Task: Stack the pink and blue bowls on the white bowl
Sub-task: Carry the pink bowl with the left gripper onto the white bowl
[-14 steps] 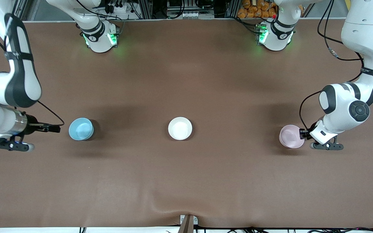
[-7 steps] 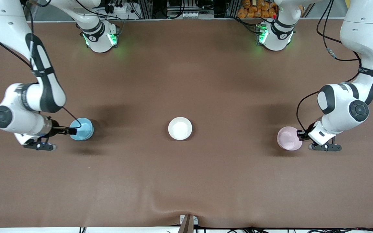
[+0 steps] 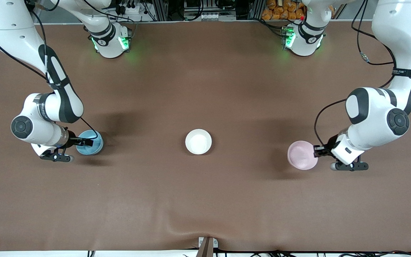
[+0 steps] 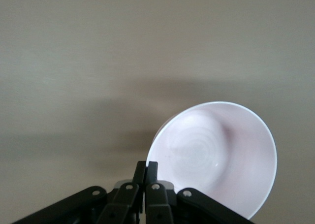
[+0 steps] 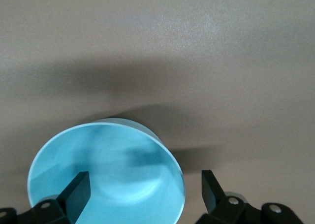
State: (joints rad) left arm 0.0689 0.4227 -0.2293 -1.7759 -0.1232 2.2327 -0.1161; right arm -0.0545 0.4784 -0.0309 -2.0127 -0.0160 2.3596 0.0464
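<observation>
Pink bowl (image 3: pixel 302 155) pinched at rim by left gripper (image 3: pixel 316 151), lifted over bench (image 3: pixel 205 200), white bowl (image 3: pixel 198 141) mid-bench toward right arm's end. Right gripper (image 3: pixel 86 142) jaws spread astride blue bowl (image 3: pixel 90 142) rim.

White bowl (image 3: pixel 198 141) at frame centre on table (image 3: pixel 205 200). Blue bowl (image 3: pixel 92 142) mid-left of frame, level w/ it; right gripper (image 3: pixel 86 142) at its rim, one finger inside, one outside. Pink bowl (image 3: pixel 302 155) mid-right, slightly lower in frame, pinched at rim by left gripper (image 3: pixel 316 151), off the table
</observation>
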